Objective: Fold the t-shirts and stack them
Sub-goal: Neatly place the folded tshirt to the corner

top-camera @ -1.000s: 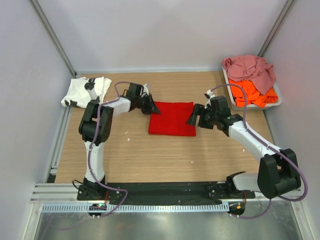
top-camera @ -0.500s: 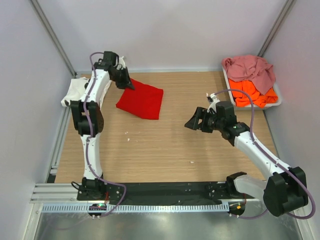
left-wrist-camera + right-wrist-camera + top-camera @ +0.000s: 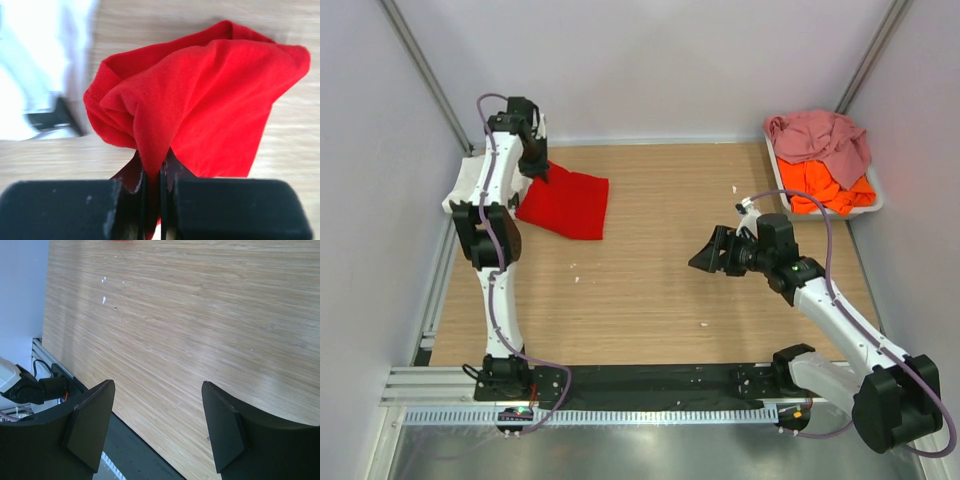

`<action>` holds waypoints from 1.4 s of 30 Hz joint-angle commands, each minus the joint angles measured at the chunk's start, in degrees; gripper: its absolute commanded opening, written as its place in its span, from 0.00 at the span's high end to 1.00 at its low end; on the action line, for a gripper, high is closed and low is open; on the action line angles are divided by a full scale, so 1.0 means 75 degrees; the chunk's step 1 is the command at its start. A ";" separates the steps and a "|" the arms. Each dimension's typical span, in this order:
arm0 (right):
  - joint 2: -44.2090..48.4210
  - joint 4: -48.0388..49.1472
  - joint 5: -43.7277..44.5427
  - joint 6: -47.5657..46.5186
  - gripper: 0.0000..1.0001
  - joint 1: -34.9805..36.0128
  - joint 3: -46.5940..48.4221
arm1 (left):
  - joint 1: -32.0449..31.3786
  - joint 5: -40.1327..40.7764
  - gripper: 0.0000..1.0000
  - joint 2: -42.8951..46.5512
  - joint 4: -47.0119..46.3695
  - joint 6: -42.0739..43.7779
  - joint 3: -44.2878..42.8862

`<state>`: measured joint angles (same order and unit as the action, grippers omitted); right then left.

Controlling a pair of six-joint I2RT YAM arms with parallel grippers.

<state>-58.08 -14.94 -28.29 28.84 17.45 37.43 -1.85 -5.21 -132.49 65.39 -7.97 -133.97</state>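
- Setting reads as a robotics lab test cell, not a lived-in room.
- Light wood-grain table closed in by plain pale grey wall panels at the back and both sides; no decoration.
- Slim grey metal frame posts run up the far corners.
- Two white-and-black jointed robot arms, left arm and right arm, mounted on a flat black base plate at the near edge.
- Loose purple cables trail along the arms.
- Silver slotted aluminium rail and white toothed cable duct line the front, with a brushed metal sheet below.
- Pale shallow plastic tray sits in the far right corner.
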 commanded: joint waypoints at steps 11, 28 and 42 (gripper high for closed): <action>0.0245 0.0457 -0.0657 0.0104 0.24 0.0099 -0.0256 | 0.0047 0.4244 1.00 0.1165 -0.0655 0.1765 -0.0875; 0.0151 0.0469 -0.0634 0.0104 0.23 0.0309 -0.0362 | 0.0094 0.5101 1.00 0.0744 -0.2284 0.2913 -0.0793; -0.0435 0.0340 -0.0400 0.0010 0.24 0.0462 -0.0373 | 0.0223 0.5476 0.94 -0.0369 -0.3795 0.4095 -0.0665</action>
<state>-60.55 -13.47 -32.05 29.26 20.40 34.37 -0.97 33.39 -134.50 44.77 18.59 -138.78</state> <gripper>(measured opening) 0.764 0.061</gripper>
